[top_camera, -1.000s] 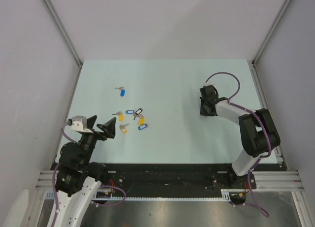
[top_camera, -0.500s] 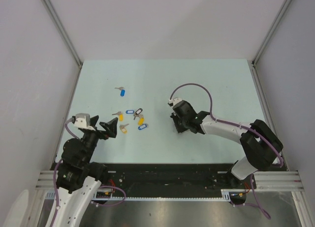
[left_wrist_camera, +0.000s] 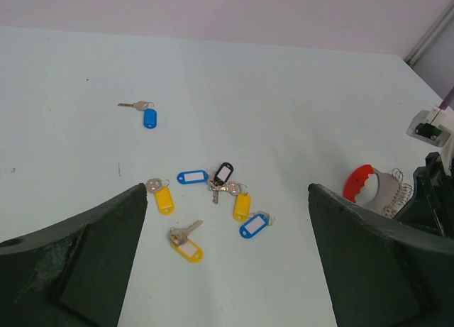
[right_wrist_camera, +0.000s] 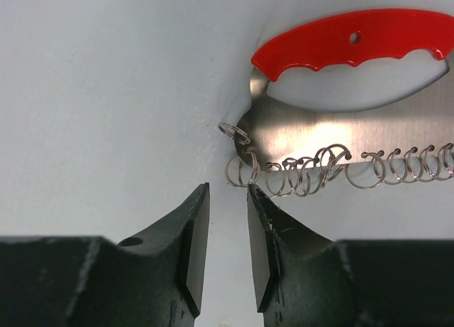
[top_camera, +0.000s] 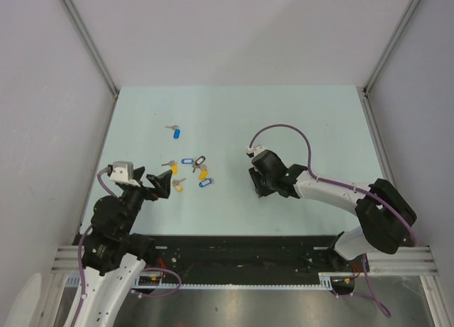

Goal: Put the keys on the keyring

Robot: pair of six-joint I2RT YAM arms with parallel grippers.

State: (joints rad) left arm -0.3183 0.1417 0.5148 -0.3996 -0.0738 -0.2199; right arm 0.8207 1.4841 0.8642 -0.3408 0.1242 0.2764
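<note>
Several keys (left_wrist_camera: 213,199) with blue, yellow and black tags lie scattered on the pale table, a cluster (top_camera: 190,172) left of centre. One blue-tagged key (left_wrist_camera: 145,114) lies apart, farther back. My left gripper (left_wrist_camera: 227,192) hangs wide open just short of the cluster, holding nothing; it also shows in the top view (top_camera: 159,183). The keyring (right_wrist_camera: 340,121) is a red arc (right_wrist_camera: 355,37) on a metal plate with a row of wire rings (right_wrist_camera: 326,167). It lies flat in front of my right gripper (right_wrist_camera: 228,199), whose jaws stand a little apart with nothing between them. The keyring (left_wrist_camera: 369,189) shows right of the keys.
Grey walls with aluminium posts (top_camera: 89,40) close in the table on three sides. A black rail (top_camera: 241,252) runs along the near edge. The right arm (top_camera: 326,189) stretches low across the table's right half, its purple cable (top_camera: 280,128) arching above the wrist.
The right arm has swung left from the right side toward the table's middle, and its shut jaws have parted a little. The left gripper has barely shifted and stays wide open.
</note>
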